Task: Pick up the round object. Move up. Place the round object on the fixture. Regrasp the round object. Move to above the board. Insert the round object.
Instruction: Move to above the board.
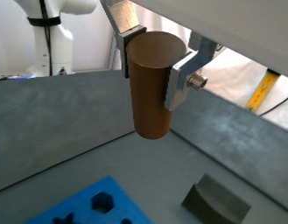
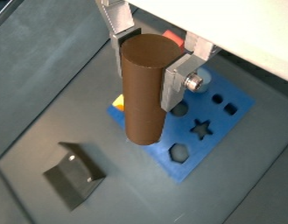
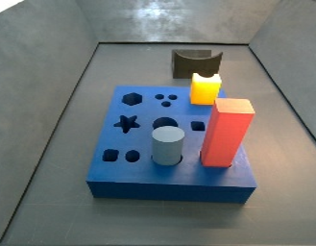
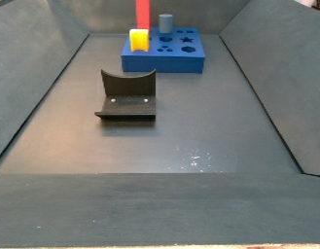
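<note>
The round object point(image 1: 152, 83) point(image 2: 144, 87), a matte reddish-brown cylinder, hangs upright in my gripper point(image 1: 156, 66) point(image 2: 152, 66). The silver fingers point(image 1: 181, 83) point(image 2: 179, 83) are shut on its upper part, high above the floor. In a wrist view the blue board point(image 2: 216, 140) with its dark cut-outs lies below and beyond the peg, and the dark fixture point(image 2: 73, 175) stands off to the side. Both side views show the board point(image 3: 167, 187) point(image 4: 189, 60) and the fixture point(image 3: 195, 62) point(image 4: 127, 95), but neither the gripper nor the peg.
On the board stand a yellow notched block point(image 3: 206, 88) point(image 4: 140, 40), a tall red block point(image 3: 226, 133) point(image 4: 144, 14) and a light grey cylinder point(image 3: 167, 146). Sloped grey walls point(image 3: 70, 86) enclose the floor.
</note>
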You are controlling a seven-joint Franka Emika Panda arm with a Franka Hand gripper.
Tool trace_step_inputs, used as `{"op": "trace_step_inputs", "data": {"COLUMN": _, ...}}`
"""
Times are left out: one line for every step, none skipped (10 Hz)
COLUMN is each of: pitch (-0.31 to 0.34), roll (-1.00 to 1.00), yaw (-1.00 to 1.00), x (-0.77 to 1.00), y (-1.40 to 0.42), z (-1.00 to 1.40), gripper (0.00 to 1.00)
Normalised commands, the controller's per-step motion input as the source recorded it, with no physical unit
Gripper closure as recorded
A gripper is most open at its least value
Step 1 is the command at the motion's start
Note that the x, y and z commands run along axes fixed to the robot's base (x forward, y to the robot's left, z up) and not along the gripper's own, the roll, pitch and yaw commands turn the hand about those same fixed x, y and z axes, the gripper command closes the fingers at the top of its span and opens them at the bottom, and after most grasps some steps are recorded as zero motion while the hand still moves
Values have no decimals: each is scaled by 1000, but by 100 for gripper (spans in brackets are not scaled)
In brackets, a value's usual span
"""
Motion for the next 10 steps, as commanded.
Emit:
{"op": "trace_step_inputs", "data": {"pitch": -138, "roll": -1000, "yaw": -45, "x": -74, "y": 46, "z": 9, "gripper": 100}}
{"op": "trace_step_inputs", "data": {"pitch": -146, "roll": -1000, "yaw": -44, "x": -69, "y": 50, "z": -1, "gripper": 100}}
{"op": "trace_step_inputs", "data": {"pitch": -151, "roll": -1000, "yaw": -46, "x": -64, "y": 49, "z": 4, "gripper": 100}}
{"op": "trace_step_inputs", "data": {"pitch": -161, "roll": -1000, "yaw": -44, "x": -63, "y": 48, "z": 0, "gripper": 100}}
{"op": "trace_step_inputs", "data": {"pitch": -169, "roll": -1000, "yaw": -47, "x": -62, "y": 44, "z": 1, "gripper": 100}}
{"op": "trace_step_inputs", "data": {"pitch": -178, "roll": -1000, "yaw": -47, "x": -59, "y": 43, "z": 1, "gripper": 100}}
{"op": "trace_step_inputs", "data": {"pitch": -194, "roll": -1000, "yaw": -41, "x": -60, "y": 45, "z": -1, "gripper": 100}}
{"op": "trace_step_inputs", "data": {"pitch": -215, "roll": -1000, "yaw": -38, "x": -59, "y": 44, "z": -2, "gripper": 100}}
{"op": "trace_step_inputs", "data": {"pitch": -196, "roll": -809, "yaw": -23, "x": -63, "y": 40, "z": 0, "gripper": 100}}
{"op": "trace_step_inputs", "data": {"pitch": -168, "roll": -607, "yaw": -16, "x": -58, "y": 36, "z": -3, "gripper": 100}}
